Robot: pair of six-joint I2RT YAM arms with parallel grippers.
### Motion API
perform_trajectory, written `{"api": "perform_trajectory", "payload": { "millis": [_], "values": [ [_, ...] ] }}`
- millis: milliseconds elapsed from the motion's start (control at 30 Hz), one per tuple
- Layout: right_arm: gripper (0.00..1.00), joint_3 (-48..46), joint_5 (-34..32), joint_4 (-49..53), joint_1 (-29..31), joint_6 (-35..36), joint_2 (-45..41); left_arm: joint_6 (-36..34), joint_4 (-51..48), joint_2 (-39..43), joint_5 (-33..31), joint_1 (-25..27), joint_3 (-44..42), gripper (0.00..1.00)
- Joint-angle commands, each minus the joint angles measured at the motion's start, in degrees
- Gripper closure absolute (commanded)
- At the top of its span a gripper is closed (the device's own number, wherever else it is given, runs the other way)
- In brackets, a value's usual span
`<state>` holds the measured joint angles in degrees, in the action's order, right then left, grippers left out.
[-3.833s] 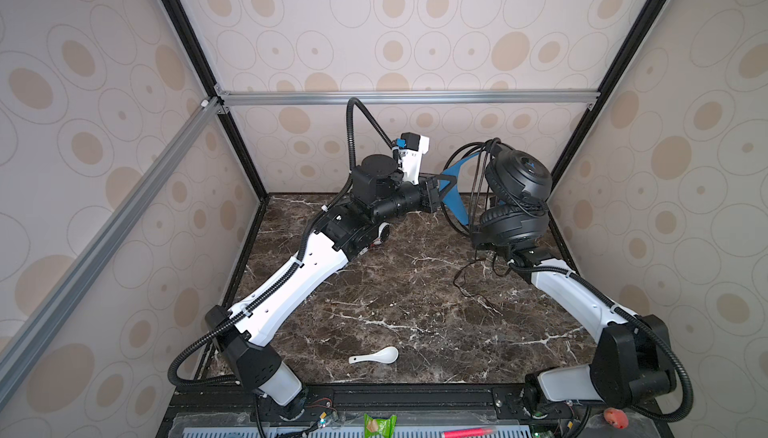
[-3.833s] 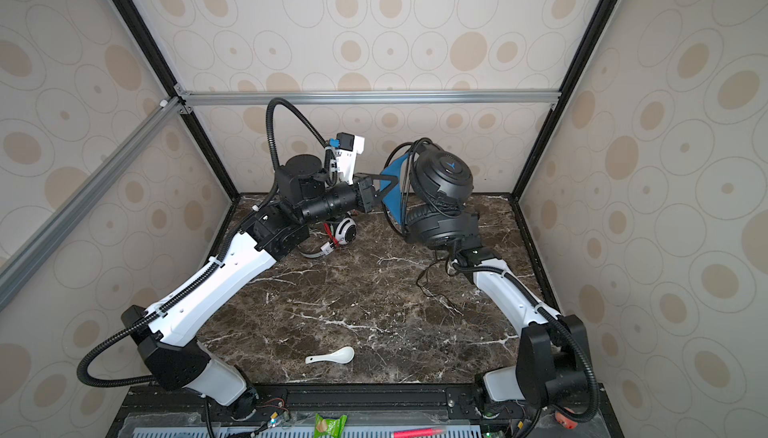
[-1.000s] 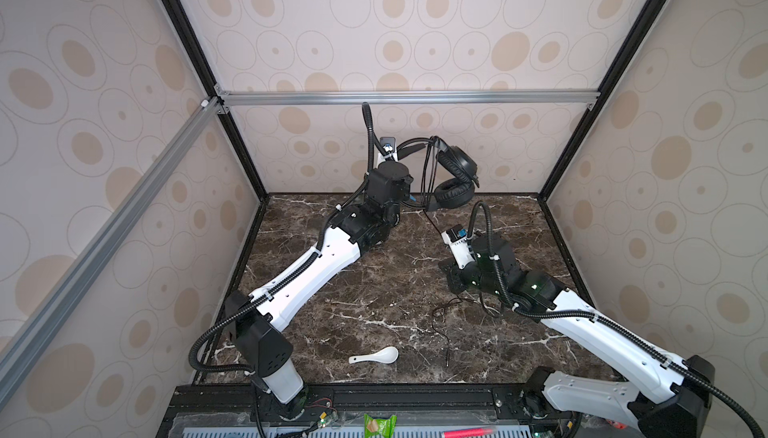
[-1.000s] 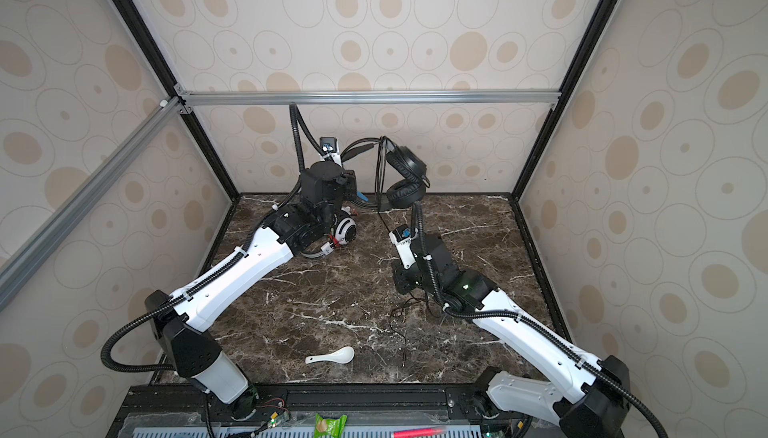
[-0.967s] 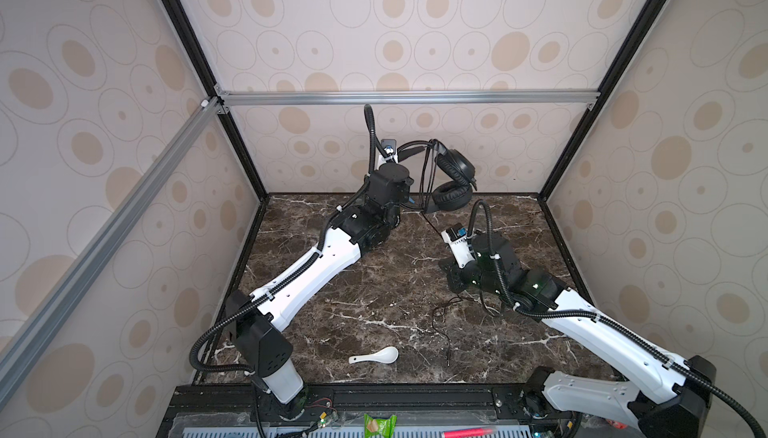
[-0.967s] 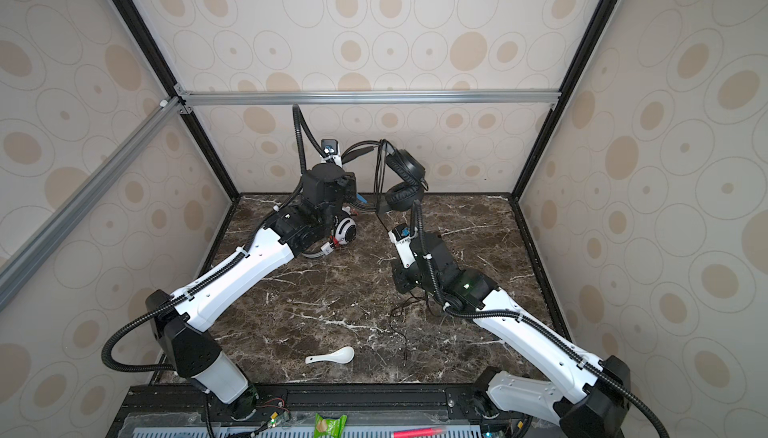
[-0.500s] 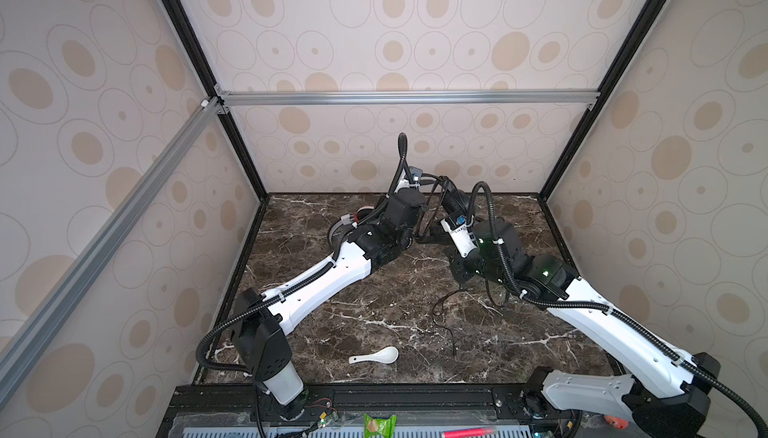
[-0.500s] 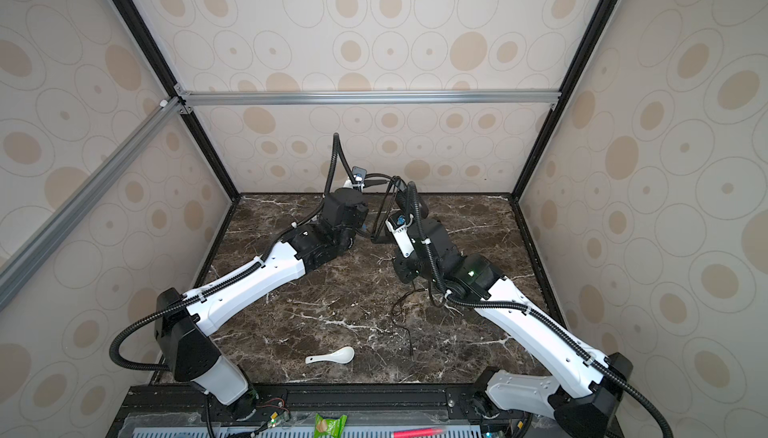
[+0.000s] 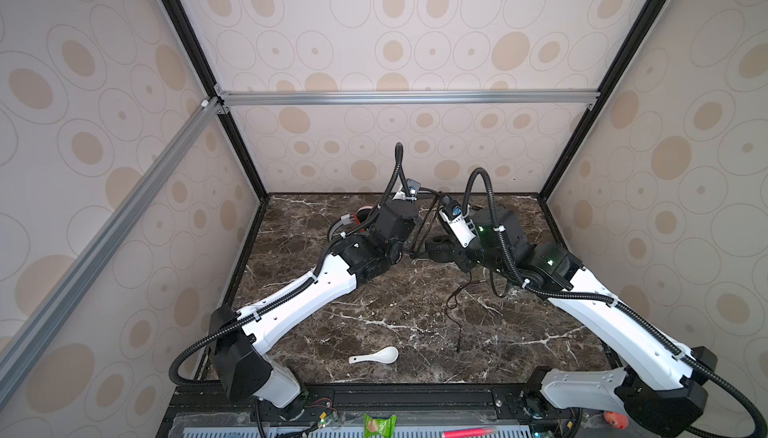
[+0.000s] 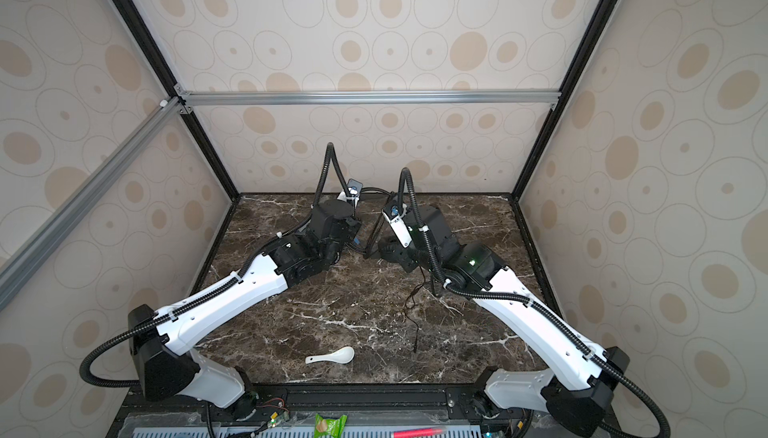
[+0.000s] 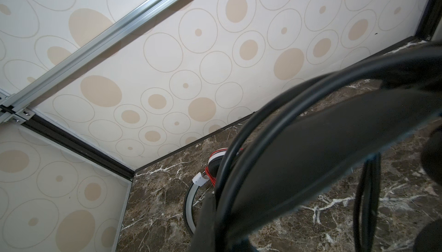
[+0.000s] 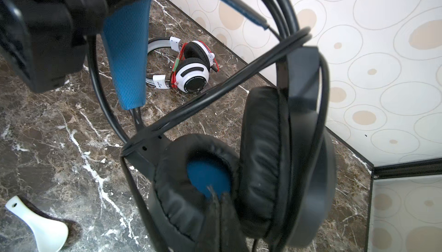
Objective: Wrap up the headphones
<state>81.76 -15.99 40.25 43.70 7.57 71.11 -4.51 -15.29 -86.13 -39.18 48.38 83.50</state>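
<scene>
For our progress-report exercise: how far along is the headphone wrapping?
Done, it seems: the white headset lies by the back wall, red cord bundled around it. In hand: the black headset, black cord partly looped round its band. Left: that cord's loose tail, trailing across the table.

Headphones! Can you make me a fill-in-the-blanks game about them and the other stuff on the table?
1. The black headphones have ___ lining inside the ear cups.
2. The white headphones lie on the table with a thin ___ cord.
3. Near the table's front edge lies a small white ___.

Missing words: blue, red, spoon.
</scene>
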Motion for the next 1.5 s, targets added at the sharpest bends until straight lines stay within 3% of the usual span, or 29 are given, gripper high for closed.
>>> {"api": "perform_trajectory", "payload": {
  "millis": [0,200,500,667,1200,1467],
  "values": [
    [0.96,4.3,-4.4,-5.2,-0.1,2.0,-0.3,-3.5,-6.0,-0.6,-0.5,0.2,1.2,1.0],
    [0.94,5.7,-8.6,-5.0,0.0,9.1,0.5,-4.7,-8.6,-0.7,0.1,0.8,2.3,1.0],
    [0.87,3.9,-10.4,-9.1,-0.1,10.0,-0.3,-5.6,-11.3,0.0,0.6,1.8,3.5,1.0],
    [0.87,4.1,-11.5,-12.4,-0.4,11.5,1.6,-5.4,-11.5,1.1,3.4,2.3,3.7,1.0],
    [0.88,2.9,-0.6,-14.1,-12.5,4.6,4.2,-4.8,-10.6,5.9,16.0,2.9,2.3,1.0],
    [0.87,-1.9,3.8,-16.3,-16.1,-1.3,3.8,-3.8,-10.4,6.2,17.5,3.1,3.5,1.0]
  ]
}}
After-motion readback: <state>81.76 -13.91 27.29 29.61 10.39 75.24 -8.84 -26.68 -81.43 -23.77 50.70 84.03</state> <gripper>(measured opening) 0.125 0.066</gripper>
